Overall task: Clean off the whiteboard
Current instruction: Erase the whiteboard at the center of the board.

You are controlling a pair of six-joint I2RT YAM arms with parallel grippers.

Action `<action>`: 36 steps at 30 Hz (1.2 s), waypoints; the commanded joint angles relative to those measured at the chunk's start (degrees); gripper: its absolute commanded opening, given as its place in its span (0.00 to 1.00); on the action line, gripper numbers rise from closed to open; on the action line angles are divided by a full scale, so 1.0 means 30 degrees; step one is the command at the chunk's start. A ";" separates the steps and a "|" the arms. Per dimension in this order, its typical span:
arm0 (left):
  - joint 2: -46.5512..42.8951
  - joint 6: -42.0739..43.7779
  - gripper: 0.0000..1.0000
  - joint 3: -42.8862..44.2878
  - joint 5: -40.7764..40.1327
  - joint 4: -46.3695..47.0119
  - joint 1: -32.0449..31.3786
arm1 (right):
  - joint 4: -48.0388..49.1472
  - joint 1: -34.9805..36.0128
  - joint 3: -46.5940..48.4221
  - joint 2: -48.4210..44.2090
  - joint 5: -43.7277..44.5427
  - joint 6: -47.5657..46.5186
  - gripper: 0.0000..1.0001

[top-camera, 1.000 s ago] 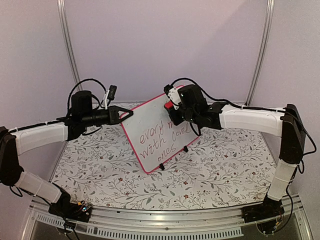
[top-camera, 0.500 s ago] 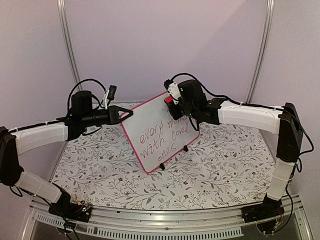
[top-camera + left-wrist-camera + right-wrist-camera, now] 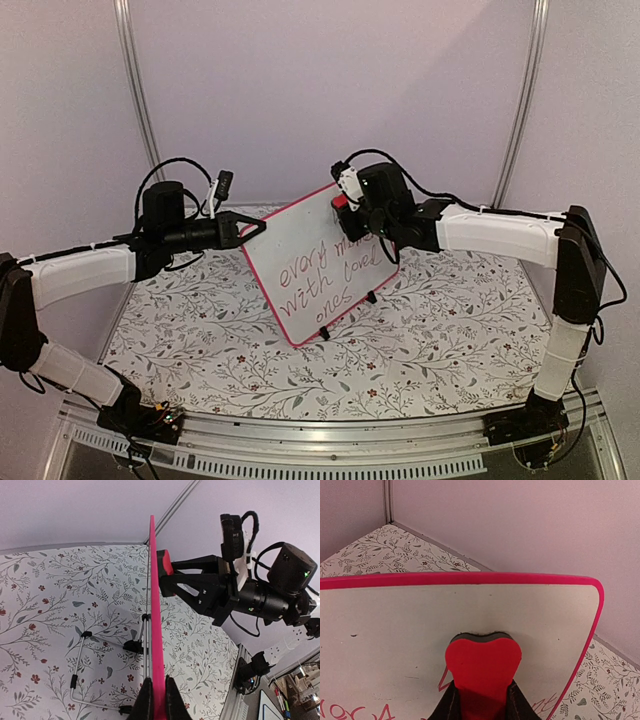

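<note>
- The whiteboard (image 3: 300, 243) stood tilted near the middle of the floral bench (image 3: 430, 335), propped on 2 small black feet (image 3: 372, 297) with its written face towards the arms.
- The left claw (image 3: 262, 228) was clenched on the board's left pink edge. In the left wrist view, its fingers (image 3: 146, 702) pinched the frame from both sides. This grip probably served to brace the board against the push of wiping.
- The right claw (image 3: 482, 702) was clamped on a red eraser (image 3: 483, 662), whose dark pad was pressed flat on the white surface near the top right corner.
- That placement suited a start from the top, as the board above the eraser looked blank. The handwritten lines (image 3: 322, 282) below it were untouched, so I judged most of the job was not yet done.
- A wire stand (image 3: 80, 672) lay behind the board, clear of the wiping face.
- The right wrist hid part of the top line from above. The left claw sat beside the writing, so strokes near that edge would need care.
</note>
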 commanded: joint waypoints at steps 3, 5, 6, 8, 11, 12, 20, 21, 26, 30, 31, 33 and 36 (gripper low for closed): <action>-0.0457 -0.0299 0.00 -0.0204 0.1752 0.0495 -0.0488 | -0.0383 -0.0140 -0.1395 -0.0085 -0.0606 0.0590 0.25; -0.0453 -0.0297 0.00 -0.0204 0.1752 0.0504 -0.0492 | -0.0323 -0.0137 -0.1699 -0.0144 -0.0660 0.0670 0.25; -0.0453 -0.0299 0.00 -0.0209 0.1730 0.0519 -0.0505 | -0.0290 -0.0139 -0.1839 -0.0177 -0.0729 0.0699 0.25; -0.0453 -0.0295 0.00 -0.0227 0.1708 0.0527 -0.0508 | -0.0208 -0.0121 -0.2102 -0.0239 -0.0913 0.0801 0.25; -0.0424 -0.0297 0.00 -0.0196 0.1744 0.0545 -0.0499 | -0.0149 -0.0096 -0.2327 -0.0302 -0.1181 0.0863 0.25; -0.0400 -0.0299 0.00 -0.0204 0.1747 0.0539 -0.0492 | -0.0111 -0.0109 -0.2383 -0.0305 -0.1222 0.0880 0.25; -0.0343 -0.0300 0.00 -0.0201 0.1781 0.0555 -0.0510 | -0.0397 -0.0110 -0.0484 -0.0097 -0.0282 0.0592 0.25; -0.0337 -0.0299 0.00 -0.0197 0.1759 0.0562 -0.0508 | -0.0457 -0.0107 -0.0138 -0.0026 -0.0180 0.0511 0.25; -0.0395 -0.0290 0.00 -0.0205 0.1724 0.0493 -0.0498 | -0.0759 -0.0103 0.1218 0.0413 -0.0043 0.0194 0.25; -0.0406 -0.0280 0.00 -0.0187 0.1722 0.0501 -0.0487 | -0.0803 -0.0110 0.1230 0.0514 -0.0118 0.0232 0.25; -0.0396 -0.0282 0.00 -0.0184 0.1722 0.0497 -0.0486 | -0.0804 -0.0110 0.1076 0.0515 -0.0181 0.0292 0.25; -0.0405 -0.0275 0.00 -0.0205 0.1722 0.0509 -0.0494 | -0.0687 -0.0109 0.0551 0.0465 -0.0268 0.0431 0.25; -0.0383 -0.0299 0.00 -0.0179 0.1751 0.0517 -0.0459 | -0.0488 -0.0110 -0.0255 0.0263 -0.0525 0.0636 0.25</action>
